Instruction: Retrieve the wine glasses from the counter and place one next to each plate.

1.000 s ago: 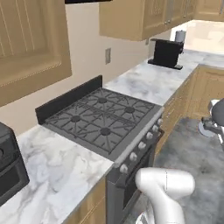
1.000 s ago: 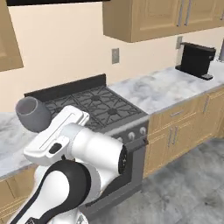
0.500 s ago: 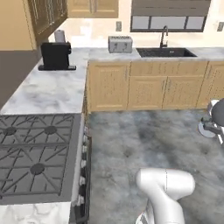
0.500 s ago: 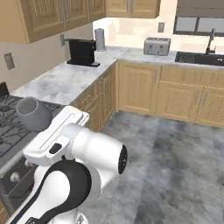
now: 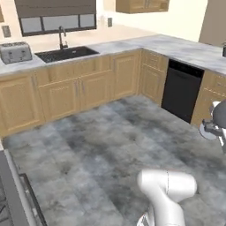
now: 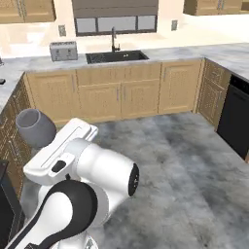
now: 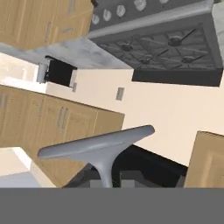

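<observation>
1. Fingers (image 7: 97, 180) pinched narrow on the stem of a wine glass (image 7: 101, 146) in the hand view. The dark tips sit on either side of that thin grey stem, with almost no gap left.
2. Gripper (image 7: 109, 181) clamped on the glass, then. The round foot spreads out flat just beyond the tips, a smoky-grey disc tilted across the view.
3. Over in the right base view, the same wine glass (image 6: 35, 127) shows its rounded grey bowl poking out beside the white arm (image 6: 82, 168). It is well in front of the sink (image 6: 116, 56) and off to its left, carried in the air over the grey stone floor (image 6: 185, 160).
4. That dark sink is set into the marble worktop under the window, its faucet (image 6: 113, 39) standing upright at the back edge.
5. Left of the sink, a silver toaster (image 6: 63, 50) rests on the same worktop, apart from the basin.
6. Right of the sink and around the corner of the cabinets is a black dishwasher (image 6: 234, 119), which also shows in the left base view (image 5: 181, 90).
7. Below the sink runs a row of light wooden cabinet doors (image 6: 121, 97).
8. Neither plate can be made out near the sink.
9. The hand view is rolled over — a black stove (image 7: 175, 48) sits along its top edge.
</observation>
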Controlling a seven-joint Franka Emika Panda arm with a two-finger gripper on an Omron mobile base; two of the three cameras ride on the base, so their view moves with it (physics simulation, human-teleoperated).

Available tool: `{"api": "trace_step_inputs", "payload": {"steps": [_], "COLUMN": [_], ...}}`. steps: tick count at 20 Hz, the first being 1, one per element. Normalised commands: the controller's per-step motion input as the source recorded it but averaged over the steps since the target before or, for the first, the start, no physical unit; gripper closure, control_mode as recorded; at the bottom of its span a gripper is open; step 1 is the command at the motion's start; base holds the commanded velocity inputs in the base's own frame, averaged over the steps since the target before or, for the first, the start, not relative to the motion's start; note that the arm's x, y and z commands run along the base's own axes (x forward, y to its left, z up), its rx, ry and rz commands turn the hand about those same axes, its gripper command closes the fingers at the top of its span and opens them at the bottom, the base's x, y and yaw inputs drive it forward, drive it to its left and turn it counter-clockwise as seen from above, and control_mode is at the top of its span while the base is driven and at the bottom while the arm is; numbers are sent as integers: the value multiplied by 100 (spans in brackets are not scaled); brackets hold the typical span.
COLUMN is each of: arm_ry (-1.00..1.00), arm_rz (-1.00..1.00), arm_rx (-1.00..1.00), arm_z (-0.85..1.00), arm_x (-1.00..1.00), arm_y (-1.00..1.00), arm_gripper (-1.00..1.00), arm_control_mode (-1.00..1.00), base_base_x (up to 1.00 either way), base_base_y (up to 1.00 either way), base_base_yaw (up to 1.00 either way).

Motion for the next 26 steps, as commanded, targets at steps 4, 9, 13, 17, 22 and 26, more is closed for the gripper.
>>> {"api": "trace_step_inputs", "payload": {"steps": [4,9,13,17,22,26], "arm_ry": [0,0,0,0,0,0], "arm_rz": [0,0,0,0,0,0], "arm_rx": [0,0,0,0,0,0], "arm_z": [0,0,0,0,0,0], "arm_x": [0,0,0,0,0,0], "arm_y": [0,0,0,0,0,0], "arm_gripper": [100,100,100,100,100,100], "arm_control_mode": [100,100,100,100,100,100], "base_base_x": [0,0,1,5,10,0], "base_base_y": [-20,-31,-84,-100,-100,-100], "base_base_yaw": [-81,-79,-65,-34,-22,-27]}}
